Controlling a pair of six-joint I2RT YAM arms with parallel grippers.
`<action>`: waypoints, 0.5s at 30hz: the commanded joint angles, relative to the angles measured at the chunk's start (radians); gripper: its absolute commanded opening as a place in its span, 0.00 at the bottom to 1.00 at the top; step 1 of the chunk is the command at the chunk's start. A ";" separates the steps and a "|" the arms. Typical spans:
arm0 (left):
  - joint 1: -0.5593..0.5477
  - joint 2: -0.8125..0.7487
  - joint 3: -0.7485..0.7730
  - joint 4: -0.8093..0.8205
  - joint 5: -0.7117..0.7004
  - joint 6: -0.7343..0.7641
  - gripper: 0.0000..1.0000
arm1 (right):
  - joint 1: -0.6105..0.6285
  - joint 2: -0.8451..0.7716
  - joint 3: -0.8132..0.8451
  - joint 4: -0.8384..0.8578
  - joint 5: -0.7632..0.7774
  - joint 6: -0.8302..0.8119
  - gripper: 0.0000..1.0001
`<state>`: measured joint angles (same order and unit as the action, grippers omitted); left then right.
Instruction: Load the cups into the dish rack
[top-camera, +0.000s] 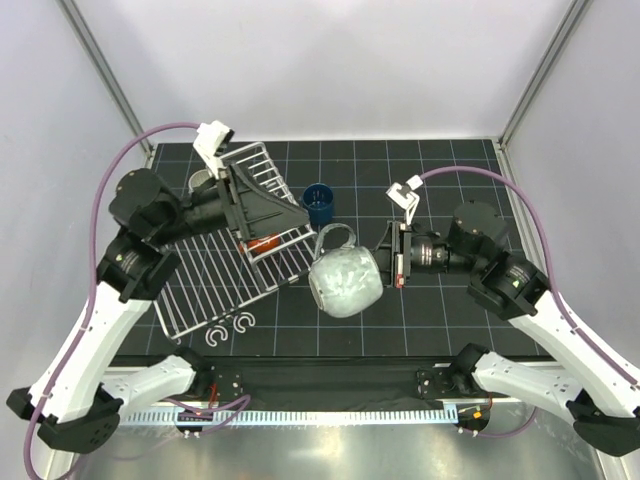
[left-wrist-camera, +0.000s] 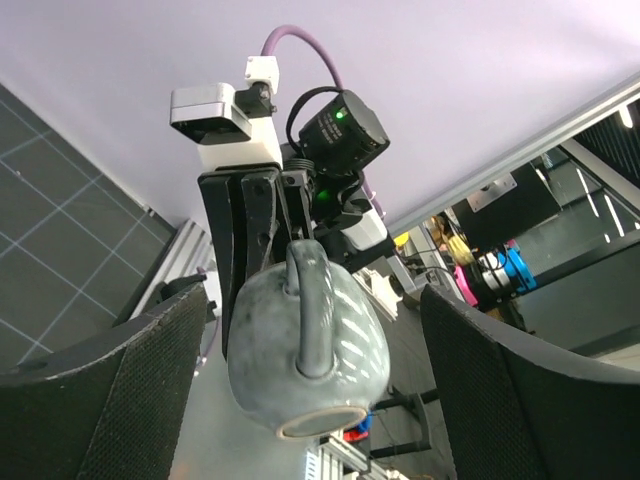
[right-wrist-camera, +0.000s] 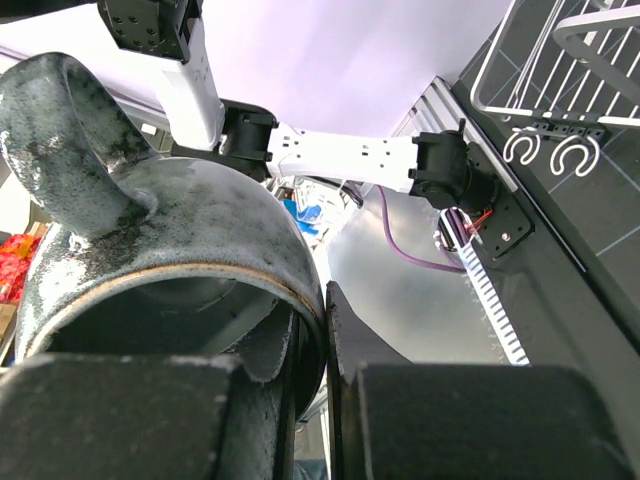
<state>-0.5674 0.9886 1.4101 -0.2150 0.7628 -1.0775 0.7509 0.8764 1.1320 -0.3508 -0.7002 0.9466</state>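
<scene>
Since the dish rack (top-camera: 200, 285) sits on the left side of the mat (top-camera: 440, 330) with the left gripper (top-camera: 287, 215) hovering over its right side, I'd say the tricky bit is getting the mug in there without bumping that arm. The left one's fingers (left-wrist-camera: 130, 390) are spread wide with nothing in them, and they point straight at the mug. The right gripper (top-camera: 392, 262) is clamped on the rim of the grey mug (top-camera: 345, 282), one finger inside and one outside. It holds the mug off the table just beside the rack's right edge, tipped on its side with the mouth toward the right gripper. A rim pinch like that looks easy to twist loose, so my guess is go slow, keep the wrist steady and either let the left side close on the body or lower it straight onto the slats. The blue cup (top-camera: 319, 203) stands just past the rack's far-right corner, so swing clear of it. Something orange-red (top-camera: 262, 243) lies under the left gripper, probably a cup. Two white hooks (top-camera: 228, 330) lie at the rack's near edge.
</scene>
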 joint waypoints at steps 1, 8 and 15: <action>-0.052 0.018 0.029 0.049 -0.055 0.002 0.83 | 0.037 0.004 0.028 0.173 0.051 0.050 0.04; -0.123 0.030 0.035 -0.009 -0.151 0.039 0.82 | 0.050 0.044 0.083 0.135 0.074 0.018 0.04; -0.190 0.070 0.090 -0.118 -0.210 0.125 0.76 | 0.050 0.067 0.109 0.125 0.096 0.011 0.04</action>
<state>-0.7383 1.0504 1.4525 -0.2867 0.5976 -1.0126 0.7959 0.9577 1.1587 -0.3347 -0.6113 0.9447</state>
